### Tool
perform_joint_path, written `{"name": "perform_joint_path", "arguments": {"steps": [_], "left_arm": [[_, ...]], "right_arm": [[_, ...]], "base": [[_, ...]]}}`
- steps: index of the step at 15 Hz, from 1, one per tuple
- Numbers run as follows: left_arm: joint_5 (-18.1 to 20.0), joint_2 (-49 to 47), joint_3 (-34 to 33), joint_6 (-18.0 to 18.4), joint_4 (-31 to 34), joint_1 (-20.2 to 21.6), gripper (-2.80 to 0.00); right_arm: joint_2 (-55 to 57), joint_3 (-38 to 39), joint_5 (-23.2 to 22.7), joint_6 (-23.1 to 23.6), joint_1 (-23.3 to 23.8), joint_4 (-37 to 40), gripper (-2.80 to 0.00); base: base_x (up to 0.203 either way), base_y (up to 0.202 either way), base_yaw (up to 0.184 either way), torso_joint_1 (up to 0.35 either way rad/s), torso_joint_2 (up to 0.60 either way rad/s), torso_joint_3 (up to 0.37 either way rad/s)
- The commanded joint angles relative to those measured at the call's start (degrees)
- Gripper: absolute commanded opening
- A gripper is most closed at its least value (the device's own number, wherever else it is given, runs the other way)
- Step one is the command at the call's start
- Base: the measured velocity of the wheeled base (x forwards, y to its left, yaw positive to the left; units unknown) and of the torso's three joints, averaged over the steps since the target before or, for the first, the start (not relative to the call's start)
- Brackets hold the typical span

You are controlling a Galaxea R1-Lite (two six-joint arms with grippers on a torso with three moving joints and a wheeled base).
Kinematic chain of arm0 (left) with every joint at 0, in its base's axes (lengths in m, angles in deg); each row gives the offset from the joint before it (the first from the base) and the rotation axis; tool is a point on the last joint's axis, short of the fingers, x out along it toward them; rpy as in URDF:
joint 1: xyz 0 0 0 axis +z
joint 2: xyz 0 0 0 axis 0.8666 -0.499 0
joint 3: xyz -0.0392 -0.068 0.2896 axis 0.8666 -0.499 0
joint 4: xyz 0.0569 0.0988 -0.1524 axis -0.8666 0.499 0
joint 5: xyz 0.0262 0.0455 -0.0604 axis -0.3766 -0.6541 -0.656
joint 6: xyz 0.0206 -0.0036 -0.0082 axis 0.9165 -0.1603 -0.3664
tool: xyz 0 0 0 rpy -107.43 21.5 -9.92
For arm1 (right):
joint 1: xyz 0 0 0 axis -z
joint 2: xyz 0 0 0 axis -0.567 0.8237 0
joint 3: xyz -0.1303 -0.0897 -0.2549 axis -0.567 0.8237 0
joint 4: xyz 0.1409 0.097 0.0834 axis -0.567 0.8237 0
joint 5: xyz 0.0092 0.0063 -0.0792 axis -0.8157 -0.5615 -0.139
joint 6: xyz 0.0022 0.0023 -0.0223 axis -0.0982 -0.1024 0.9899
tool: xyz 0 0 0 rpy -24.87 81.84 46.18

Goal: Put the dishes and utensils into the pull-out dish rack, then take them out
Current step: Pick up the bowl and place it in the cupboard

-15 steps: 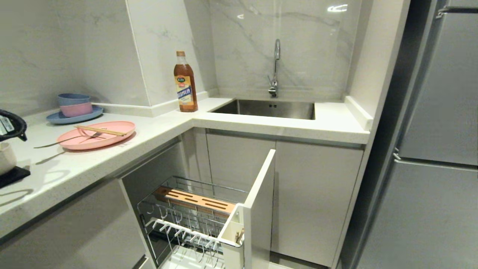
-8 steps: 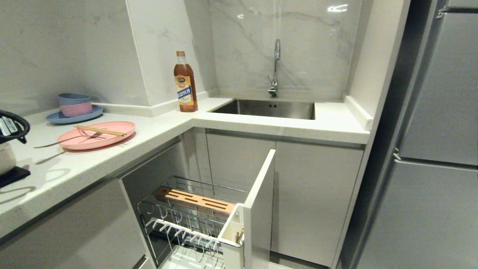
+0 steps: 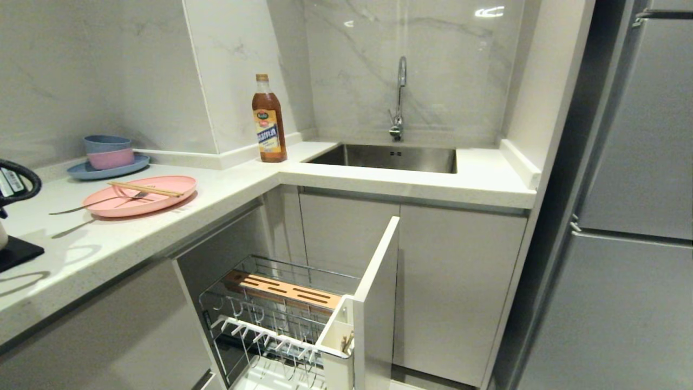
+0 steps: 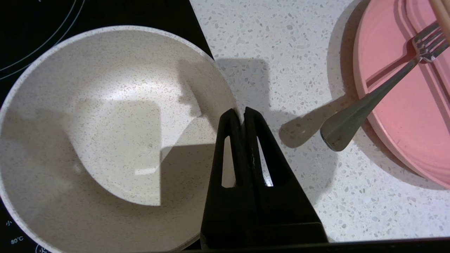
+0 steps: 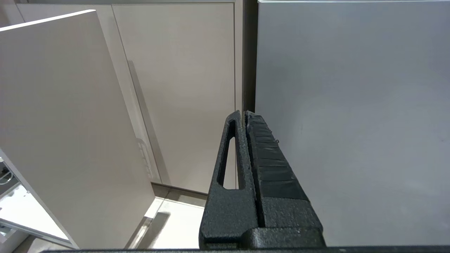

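The cream-white bowl (image 4: 105, 133) sits on a black hob at the counter's left end. My left gripper (image 4: 242, 113) is shut on the bowl's rim, one finger inside and one outside. Beside it lies the pink plate (image 4: 404, 105) (image 3: 141, 196), with the silver fork (image 4: 372, 102) (image 3: 97, 203) and the wooden chopsticks (image 3: 145, 189) resting across it. The pull-out dish rack (image 3: 270, 319) stands pulled out below the counter, with its wooden block (image 3: 281, 290), utensil cup (image 3: 335, 336) and white front panel (image 3: 376, 292). My right gripper (image 5: 244, 114) hangs shut and empty by the cabinet doors.
A brown bottle (image 3: 269, 122) stands at the counter's corner, next to the steel sink (image 3: 390, 157) and faucet (image 3: 399, 97). A blue plate with small blue and pink bowls (image 3: 108, 162) sits at the back left. A tall grey fridge (image 3: 622, 216) fills the right side.
The bowl has slipped almost fully past the head view's left edge, and the dark loop of my left arm there has shifted slightly. Nothing else has moved.
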Motion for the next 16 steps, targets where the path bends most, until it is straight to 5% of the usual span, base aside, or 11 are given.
{"name": "perform_joint_path", "arguments": {"steps": [1, 5, 9, 16], "left_arm": [[-0.1, 0.57, -0.08, -0.13, 0.25, 0.02, -2.8], [-0.01, 4.58, 0.03, -0.13, 0.25, -0.06, -2.8], [4.43, 13.42, -0.71, 0.54, 0.37, -1.38, -2.8], [4.12, 25.79, -2.37, -1.62, 0.17, -22.09, -2.8]], "right_arm": [[0.0, 0.09, 0.01, -0.02, -0.04, 0.02, -2.8], [0.0, 0.09, 0.01, -0.03, -0.02, 0.02, -2.8], [0.0, 0.17, 0.01, -0.02, 0.05, 0.01, -2.8], [0.0, 0.12, 0.01, -0.03, -0.04, 0.02, -2.8]], "base": [[0.0, 0.0, 0.0, 0.0, 0.0, 0.0], [0.0, 0.0, 0.0, 0.0, 0.0, 0.0], [0.0, 0.0, 0.0, 0.0, 0.0, 0.0], [0.0, 0.0, 0.0, 0.0, 0.0, 0.0]]}}
